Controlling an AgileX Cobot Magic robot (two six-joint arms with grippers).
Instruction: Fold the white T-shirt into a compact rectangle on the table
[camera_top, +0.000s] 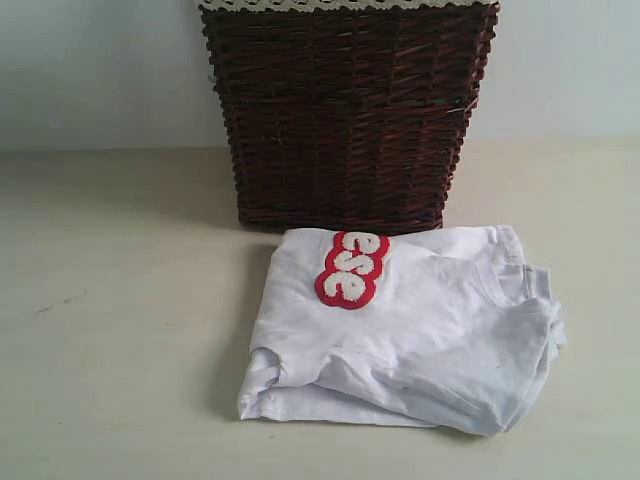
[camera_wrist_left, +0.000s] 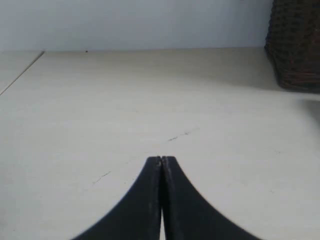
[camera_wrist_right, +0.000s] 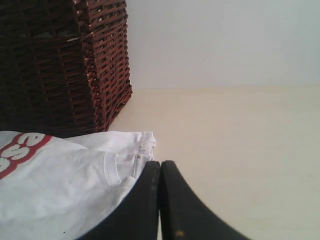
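On the left, my left gripper (camera_wrist_left: 161, 159) has its two dark fingers pressed together tip to tip, holding nothing. It hangs over a bare stretch of the table (camera_top: 120, 330), a pale cream surface with a few thin dark marks. Beyond it, the light blue-grey wall (camera_top: 90, 70) rises along the table's far edge.

In the middle, at the back of the table, stands a dark brown wicker basket (camera_top: 345, 110) with a strip of white lace trim (camera_top: 340, 5) along its rim.

Just in front of the basket, and reaching to its right, lies the white T-shirt (camera_top: 420, 330), folded into a rough, rumpled rectangle on the table. Its back edge lies at the foot of the basket and may touch it; I cannot be sure. Fuzzy white lettering (camera_top: 352, 268) outlined in red shows near that back edge, and the ribbed neck (camera_top: 505, 275) sits towards the right.

On the right, my right gripper (camera_wrist_right: 160, 164) also has its fingers closed against each other, empty, poised by the shirt's neck end.
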